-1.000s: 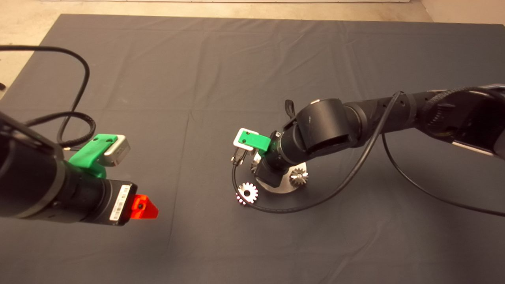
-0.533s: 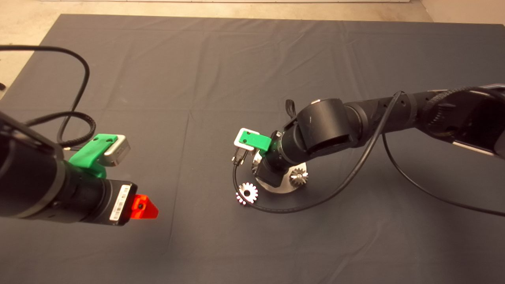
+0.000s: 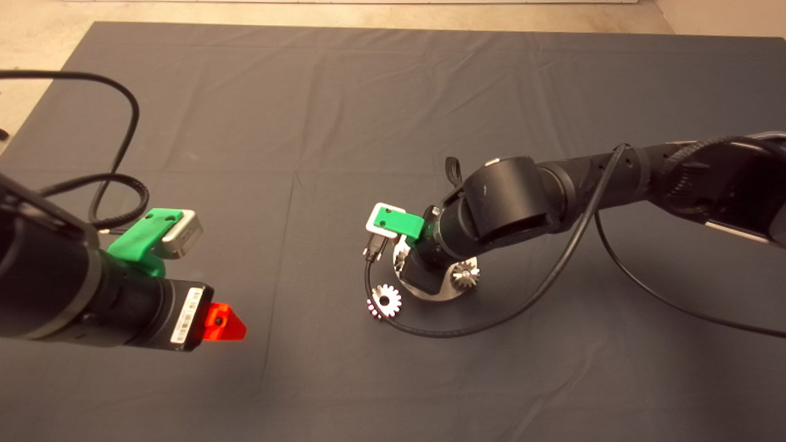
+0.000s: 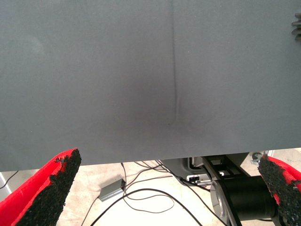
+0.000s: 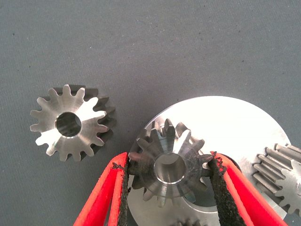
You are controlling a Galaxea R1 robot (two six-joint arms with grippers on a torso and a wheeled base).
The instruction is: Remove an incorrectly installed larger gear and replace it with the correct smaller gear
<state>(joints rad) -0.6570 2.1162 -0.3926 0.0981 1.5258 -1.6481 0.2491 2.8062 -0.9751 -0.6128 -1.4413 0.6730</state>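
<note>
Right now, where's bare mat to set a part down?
Free: the mat across the far side, and the stretch between left gripper and the larger gear. Crowded: round plate, where right gripper holds the smaller gear, cable looping around.

Dark mat (image 3: 344, 98), round metal base plate (image 5: 235, 127) (shiny), pinned gear (image 3: 465, 274)

silvery-white larger gear (image 5: 70, 125), silvery smaller gear (image 5: 168, 165)
</note>
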